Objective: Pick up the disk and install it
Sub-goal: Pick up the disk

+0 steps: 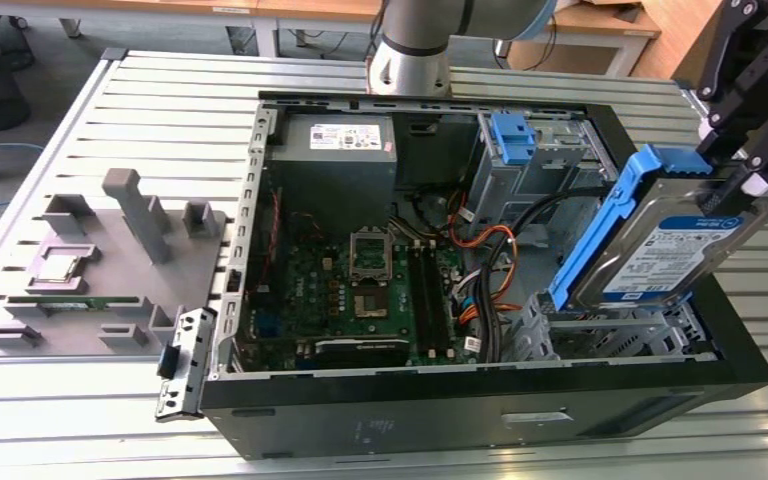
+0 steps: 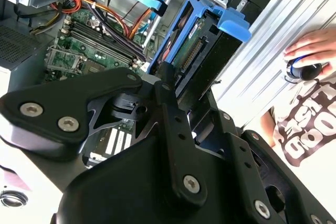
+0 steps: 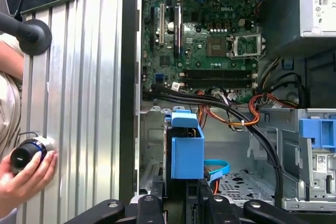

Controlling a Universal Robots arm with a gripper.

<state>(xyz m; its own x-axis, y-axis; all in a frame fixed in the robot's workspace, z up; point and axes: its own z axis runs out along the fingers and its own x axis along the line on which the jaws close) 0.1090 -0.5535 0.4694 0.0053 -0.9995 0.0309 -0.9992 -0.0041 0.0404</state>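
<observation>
I see a slatted metal table (image 1: 157, 90) with an open black computer case (image 1: 491, 405) lying on it, its inside facing up. On the exterior view's left, beside the case, sits a gray holder tray (image 1: 104, 290). A green circuit board (image 1: 357, 270) covers the case floor. The disk (image 1: 664, 250), silver with a blue bracket along its edges, hangs tilted above the metal drive cage (image 1: 611, 335) at the case's near corner on the exterior view's right. My gripper (image 1: 742, 172) grasps the disk by its upper end, with the black fingers (image 2: 168, 93) clamped on the bracket. In the first wrist view, a person's hand (image 3: 29, 177) rests around a small round black knob (image 3: 23, 156) on the table beside the case.
</observation>
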